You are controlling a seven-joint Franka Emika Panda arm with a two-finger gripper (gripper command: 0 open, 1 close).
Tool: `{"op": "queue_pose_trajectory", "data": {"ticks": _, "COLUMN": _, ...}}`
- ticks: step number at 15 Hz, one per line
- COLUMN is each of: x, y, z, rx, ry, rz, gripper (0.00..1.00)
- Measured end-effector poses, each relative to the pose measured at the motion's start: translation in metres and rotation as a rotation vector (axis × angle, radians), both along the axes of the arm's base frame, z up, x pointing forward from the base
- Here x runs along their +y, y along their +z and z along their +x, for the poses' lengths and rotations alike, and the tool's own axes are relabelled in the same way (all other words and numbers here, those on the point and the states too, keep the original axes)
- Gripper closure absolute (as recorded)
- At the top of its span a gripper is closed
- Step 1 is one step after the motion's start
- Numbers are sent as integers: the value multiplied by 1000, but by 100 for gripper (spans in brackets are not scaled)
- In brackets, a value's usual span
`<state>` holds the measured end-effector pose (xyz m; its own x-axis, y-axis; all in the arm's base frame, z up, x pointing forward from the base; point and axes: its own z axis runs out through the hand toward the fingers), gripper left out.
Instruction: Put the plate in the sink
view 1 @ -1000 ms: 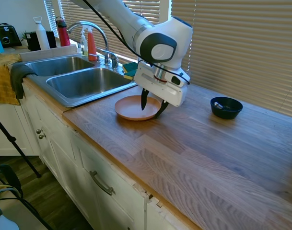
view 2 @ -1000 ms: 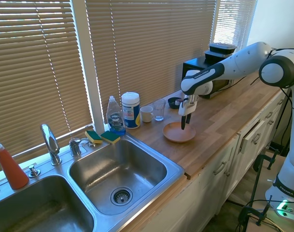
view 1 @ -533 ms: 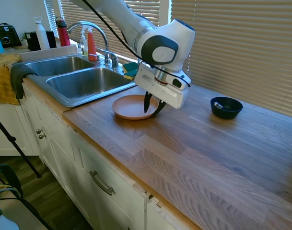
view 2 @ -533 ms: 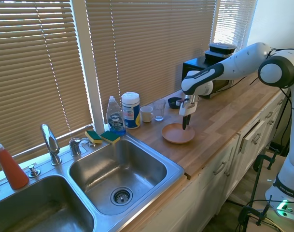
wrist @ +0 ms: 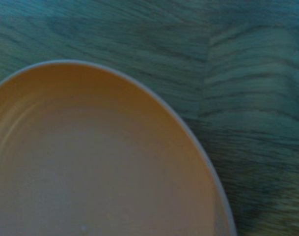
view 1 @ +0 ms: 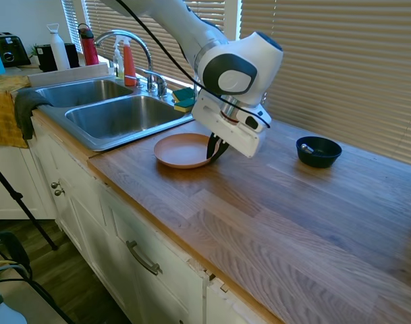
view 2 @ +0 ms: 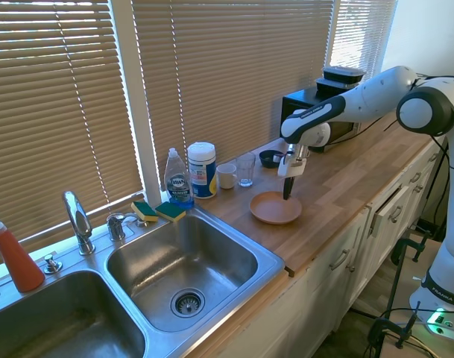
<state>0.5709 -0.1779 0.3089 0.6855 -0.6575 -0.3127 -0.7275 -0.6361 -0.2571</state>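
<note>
On the wood-grain countertop point(view 1: 272, 202), just beside the shiny steel double-basin sink point(view 1: 117, 115), lies the round, matte salmon-orange plate point(view 1: 181, 150) with its low raised rim. The gripper point(view 1: 216, 148) pinches that rim at the side away from the sink, its dark fingers narrowed onto it. A small dark bowl point(view 1: 318, 151) sits well apart.

A wooden countertop point(view 1: 272, 202) runs from the lower right of the first exterior view up toward the sink point(view 1: 117, 115) set into it at upper left. On the bare wood, the orange plate point(view 1: 181, 150) sits near the centre, just beside the sink's rim. A dark bowl point(view 1: 318, 151) rests at right, well apart from the plate. By the blinds in the second exterior view stand a soap bottle point(view 2: 178, 179), a white canister point(view 2: 202, 170), a mug point(view 2: 227, 176) and a glass point(view 2: 246, 169), with two sponges point(view 2: 158, 211) at the sink's back corner.
</note>
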Motion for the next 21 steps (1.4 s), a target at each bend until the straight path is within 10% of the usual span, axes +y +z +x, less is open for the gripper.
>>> {"op": "queue_pose_trajectory", "data": {"ticks": 8, "x": 3, "y": 17, "z": 18, "rx": 3, "ry": -57, "rz": 168, "gripper": 100}}
{"op": "queue_pose_trajectory", "data": {"ticks": 21, "x": 164, "y": 89, "z": 42, "rx": -31, "ry": -58, "rz": 123, "gripper": 100}}
